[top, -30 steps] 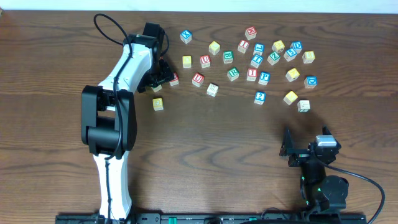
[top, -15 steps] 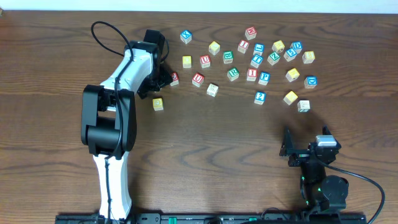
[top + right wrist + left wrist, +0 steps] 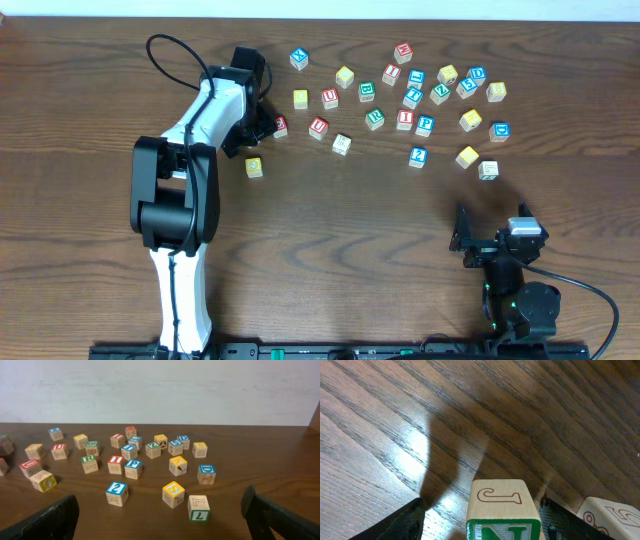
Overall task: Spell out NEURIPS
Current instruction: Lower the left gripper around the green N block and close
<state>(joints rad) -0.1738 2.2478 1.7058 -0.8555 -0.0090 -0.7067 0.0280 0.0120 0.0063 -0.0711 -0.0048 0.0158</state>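
Note:
In the left wrist view a wooden cube with a green N [image 3: 502, 510] stands on the table between my left gripper's fingers [image 3: 400, 522]. The left gripper [image 3: 479, 527] is open; a gap shows on the cube's left side. Overhead, that gripper [image 3: 262, 124] hangs over the cluster's left end and hides the N cube. A red U [image 3: 318, 126], green R [image 3: 374, 118], red I [image 3: 404, 118], blue P [image 3: 425, 125] and yellow S [image 3: 467, 156] cubes lie loose. My right gripper [image 3: 497, 243] stands open at the front right, holding nothing.
Several other lettered cubes lie scattered across the back of the table [image 3: 330, 220], among them a blue D [image 3: 206, 472], a blue 2 [image 3: 116, 492] and a green 7 [image 3: 198, 508]. A red-faced cube [image 3: 281, 125] sits just right of the left gripper; a yellow cube [image 3: 254, 166] lies in front.
The left arm has shifted slightly and its fingers have narrowed a little around the N cube. The right arm has not moved.

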